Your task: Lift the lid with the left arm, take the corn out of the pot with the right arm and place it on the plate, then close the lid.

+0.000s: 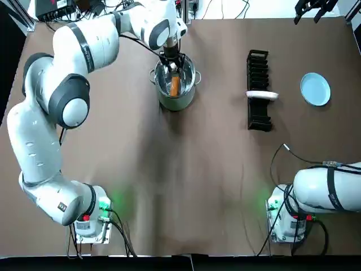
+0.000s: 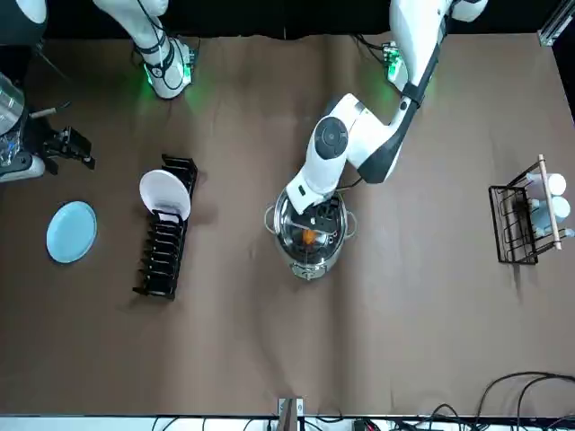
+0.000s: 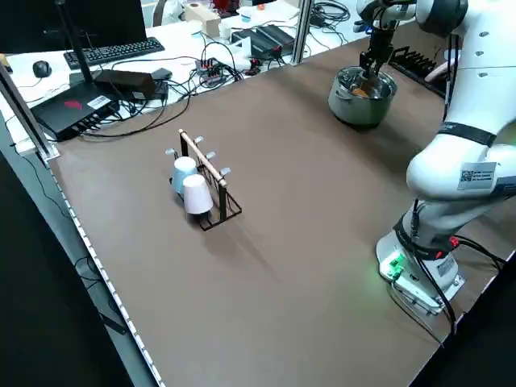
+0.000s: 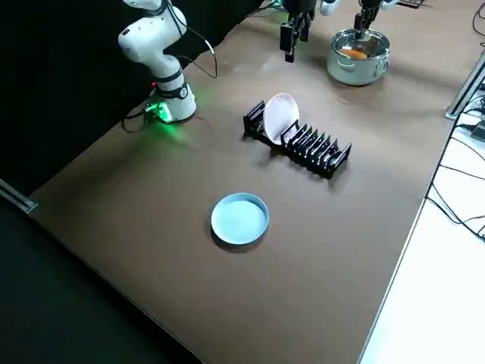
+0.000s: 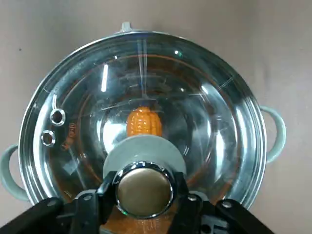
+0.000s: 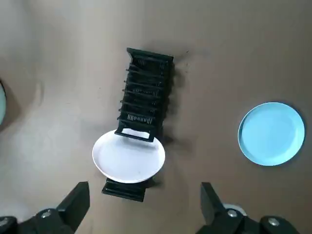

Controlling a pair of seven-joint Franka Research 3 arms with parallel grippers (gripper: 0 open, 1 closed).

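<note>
Overhead scene of a brown table (image 1: 186, 186) with two white robot arms, their bases mounted at the bottom edge of the frame, left and right.

At the right middle of the overhead frame, a long black slotted dish rack (image 1: 258, 116) is seen, with a round white plate (image 1: 262, 95) standing on edge in it. Just to the right of the rack, apart from it, a round light-blue plate (image 1: 315, 89) lies flat on the table.

At the upper centre, a round steel pot with two side handles (image 1: 176, 103) is seen. It is covered by a domed glass lid (image 5: 204, 112) that appears to be seated on the rim. Through the glass, an orange-yellow cob of corn (image 5: 144, 123) is seen lying in the pot.

The left hand (image 1: 171, 61) is positioned directly over the pot. In its wrist view its two black fingers are closed against either side of the lid's shiny metal knob (image 5: 144, 190), so the knob is gripped.

At the top right corner, farthest away and well apart from the pot, the right hand (image 6: 144, 187) is held high above the rack and blue plate, with its fingers spread wide and nothing between them.

The first step is judged to be in hand: the lid has been grasped but not yet raised. A straight lift of the lid clear of the rim is called for next, then a shift aside, so that room is left for the right hand to be brought over to the corn.
</note>
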